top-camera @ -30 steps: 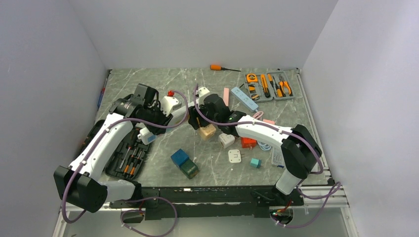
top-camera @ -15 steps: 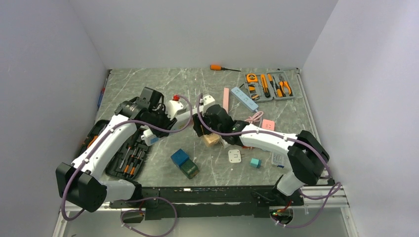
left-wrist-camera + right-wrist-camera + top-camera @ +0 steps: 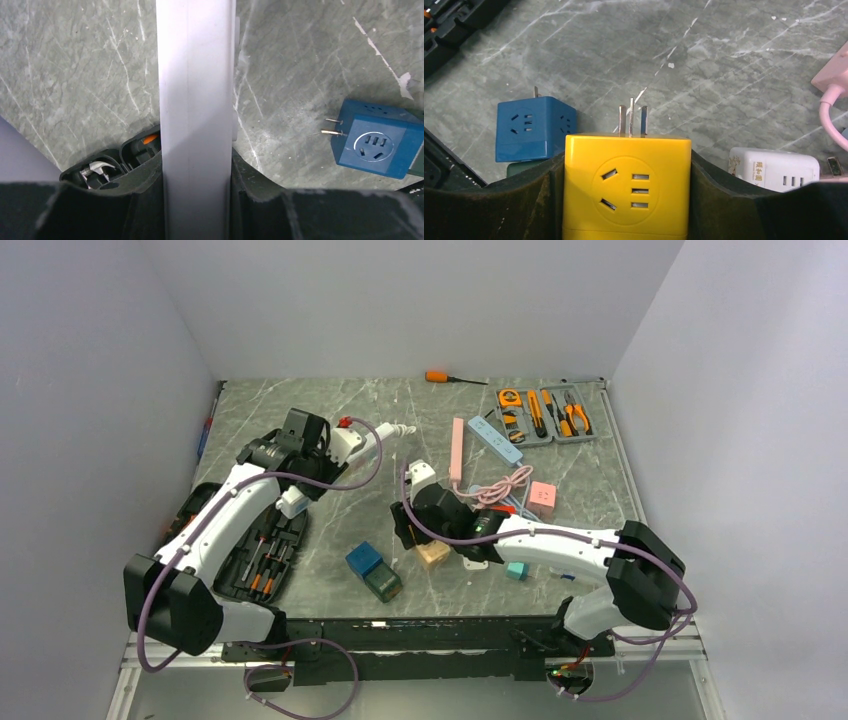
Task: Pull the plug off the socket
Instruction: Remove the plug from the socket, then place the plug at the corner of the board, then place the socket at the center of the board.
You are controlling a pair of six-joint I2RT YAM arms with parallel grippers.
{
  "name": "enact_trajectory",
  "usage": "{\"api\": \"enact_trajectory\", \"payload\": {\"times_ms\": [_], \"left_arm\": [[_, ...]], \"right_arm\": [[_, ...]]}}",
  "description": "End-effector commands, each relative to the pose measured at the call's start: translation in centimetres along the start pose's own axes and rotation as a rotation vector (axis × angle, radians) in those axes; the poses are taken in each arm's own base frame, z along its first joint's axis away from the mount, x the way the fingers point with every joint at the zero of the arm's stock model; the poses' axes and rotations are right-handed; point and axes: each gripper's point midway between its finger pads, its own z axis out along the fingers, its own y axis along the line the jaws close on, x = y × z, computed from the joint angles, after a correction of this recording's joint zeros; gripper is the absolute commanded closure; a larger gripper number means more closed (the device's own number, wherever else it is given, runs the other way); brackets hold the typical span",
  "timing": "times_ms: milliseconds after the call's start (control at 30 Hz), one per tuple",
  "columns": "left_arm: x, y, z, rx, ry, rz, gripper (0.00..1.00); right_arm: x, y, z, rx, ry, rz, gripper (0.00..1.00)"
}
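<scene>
The separation is judged to be done. The yellow cube plug (image 3: 626, 190) is clamped between the fingers of the right pincer (image 3: 626, 159). Its 3 prongs (image 3: 630, 119) are seen bare, pointing out over the counter (image 3: 734, 60) with nothing seated on them. The white socket strip (image 3: 196, 100) is gripped across its width by the left pincer (image 3: 196, 172), whose fingers press on both long sides.

In the top view the 2 are well apart. The strip is held toward the far left of the counter, while the plug is held near the middle, toward the near edge. The plug is just beside a blue cube adapter (image 3: 531, 131) and near a white adapter (image 3: 774, 169). No link between plug and strip is visible.

What is left appears to be only tidying: the plug and the strip could each be set down and released. Both are still held above the counter. A pink cable (image 3: 831, 112) lies at the right edge of the right wrist view, apart from the plug.
</scene>
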Motion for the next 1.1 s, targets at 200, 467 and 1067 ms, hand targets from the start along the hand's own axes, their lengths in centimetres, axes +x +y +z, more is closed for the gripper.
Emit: {"api": "enact_trajectory", "payload": {"times_ms": [200, 467, 1067], "left_arm": [[-4.0, -1.7, 1.9, 0.076, -0.168, 0.037, 1.00], [-5.8, -2.3, 5.5, 0.128, -0.202, 0.055, 1.00], [-1.9, -4.6, 12.5, 0.191, -0.070, 0.090, 1.00]], "right_arm": [[0.1, 0.0, 1.1, 0.025, -0.064, 0.016, 0.92], [0.7, -0.1, 4.5, 0.064, -0.051, -0.018, 0.89], [3.4, 0.3, 3.7, 0.022, 0.017, 0.068, 0.00]]}}
